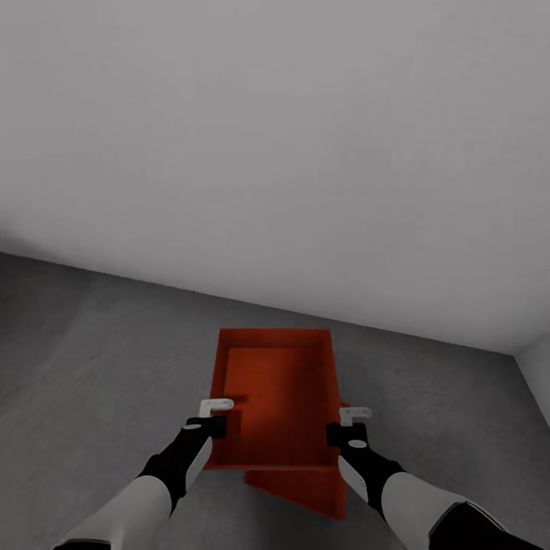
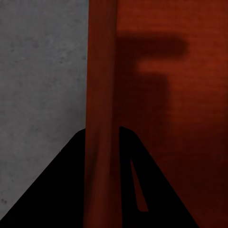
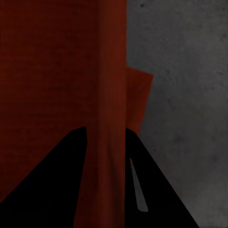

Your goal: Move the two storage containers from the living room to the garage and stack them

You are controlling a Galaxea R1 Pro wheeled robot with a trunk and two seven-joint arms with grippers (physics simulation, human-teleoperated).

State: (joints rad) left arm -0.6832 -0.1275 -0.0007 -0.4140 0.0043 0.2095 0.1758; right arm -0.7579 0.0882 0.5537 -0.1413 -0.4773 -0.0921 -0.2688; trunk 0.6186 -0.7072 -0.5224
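Observation:
I am in the garage, holding one red-orange storage container (image 1: 279, 397) by its two long side walls. My left gripper (image 1: 216, 416) is shut on the left wall (image 2: 100, 85), which runs between its black fingers (image 2: 57, 190). On the opposite wall (image 3: 111, 95) my right gripper (image 1: 347, 424) is shut the same way. A second storage container (image 1: 305, 485) lies on the floor beneath the held one, skewed, with a corner showing near my right wrist (image 3: 140, 92). Whether the two bins touch I cannot tell.
The dark grey speckled concrete floor (image 1: 92, 344) spreads out on both sides of the bins. A plain white wall (image 1: 275, 153) rises just beyond them, and another wall meets it in a corner at the far right (image 1: 527, 359).

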